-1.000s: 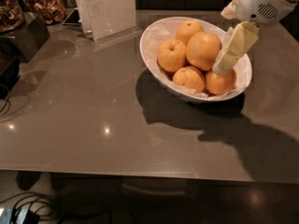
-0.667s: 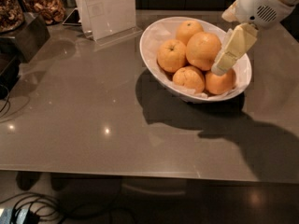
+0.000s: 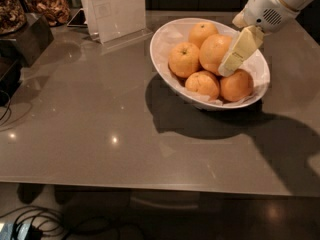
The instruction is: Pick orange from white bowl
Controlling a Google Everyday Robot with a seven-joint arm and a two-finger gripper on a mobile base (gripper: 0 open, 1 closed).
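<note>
The white bowl (image 3: 165,39) stands on the grey table, right of centre, holding several oranges on a white paper liner. The largest orange (image 3: 214,51) sits in the middle of the bowl. A smaller orange with a green stem dot (image 3: 183,59) lies to its left, and others lie in front and behind. My gripper (image 3: 231,65) reaches down into the bowl from the upper right. Its cream-coloured finger (image 3: 239,51) rests against the right side of the largest orange, above a smaller orange (image 3: 236,85).
A clear-standed white sign (image 3: 117,9) stands behind the bowl at the left. Dark containers with dried snacks (image 3: 47,6) and a black box (image 3: 25,39) are at the far left. The table's front edge (image 3: 150,184) runs across the bottom, with cables on the floor below.
The gripper has moved a little left and down; it is at the right side of the largest orange in the bowl.
</note>
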